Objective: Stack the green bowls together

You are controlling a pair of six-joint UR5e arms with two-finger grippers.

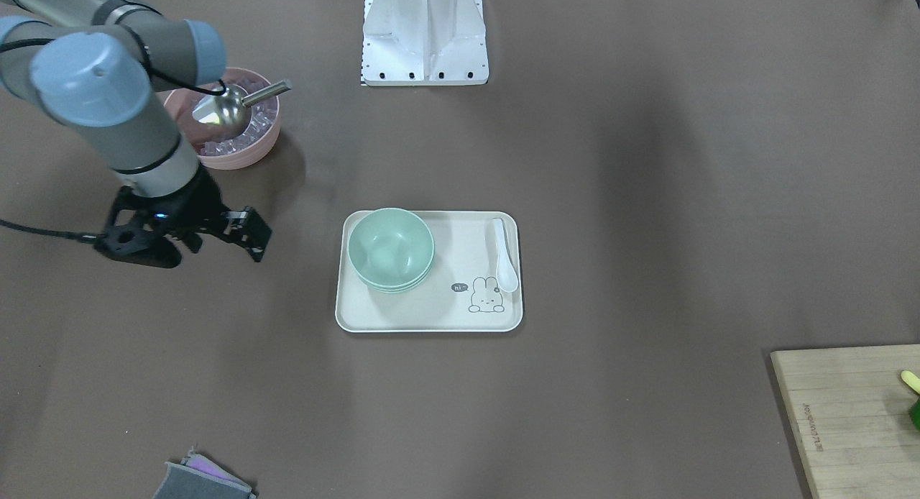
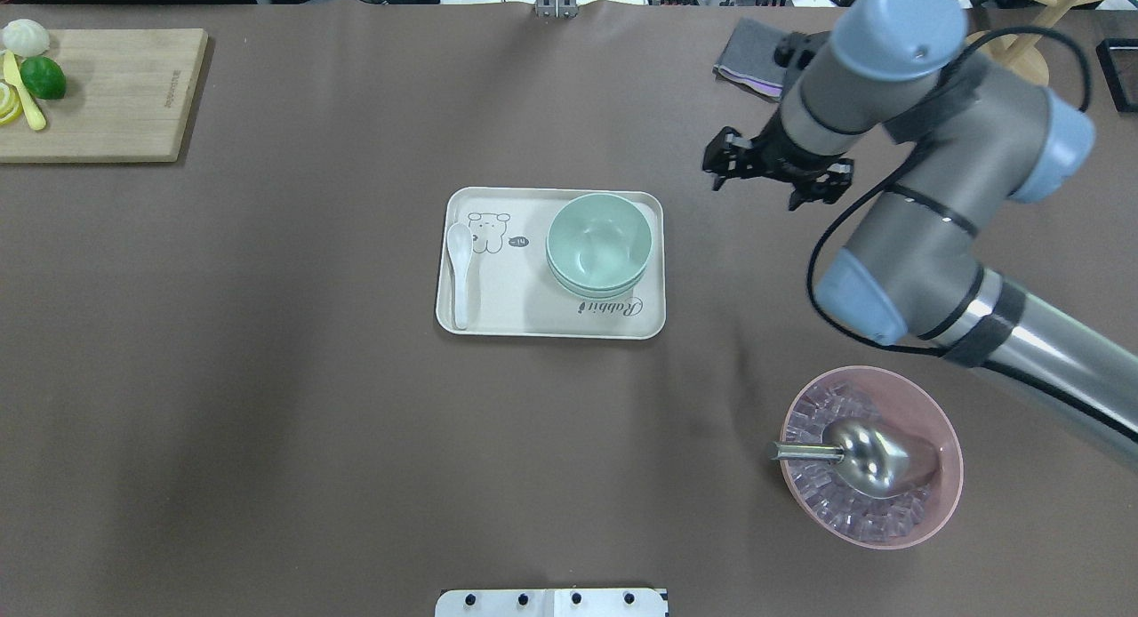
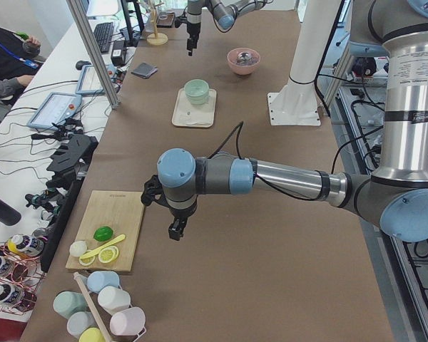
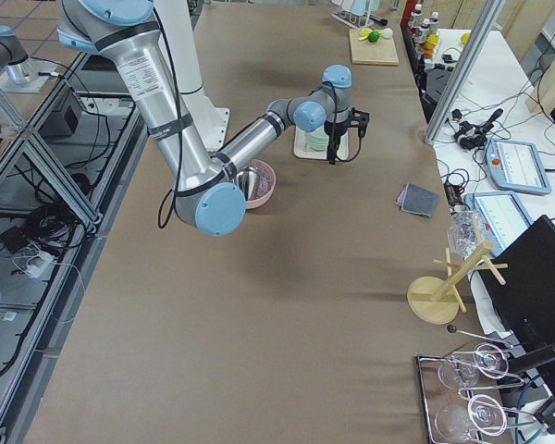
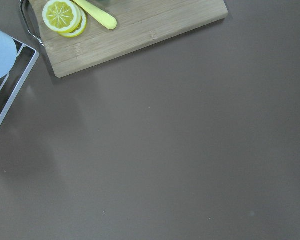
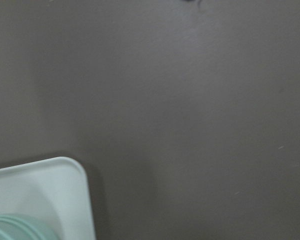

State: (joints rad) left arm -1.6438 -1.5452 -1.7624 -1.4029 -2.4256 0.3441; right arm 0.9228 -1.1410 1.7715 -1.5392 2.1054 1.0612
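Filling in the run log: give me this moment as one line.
green bowls: nested on tray | right claw: open, empty, off tray | left claw: near cutting board, state unclear

Green bowls [image 1: 390, 249] look smooth, matt plastic; the tray [image 1: 402, 312] under them matt cream. Scoop [image 2: 867, 452] gleams, polished metal, in the pink bowl [image 2: 947, 475]. Desk [image 1: 575, 161] cover dull, faintly creased. Cutting board [image 2: 98, 92] shows bare wood grain.

- We see the green bowls [image 2: 598, 244] nested into one upright stack, pale mint, smooth and plain, mouths up.
- We find the stack on the cream tray [image 2: 524, 301], toward its 2 o'clock corner in the overhead view.
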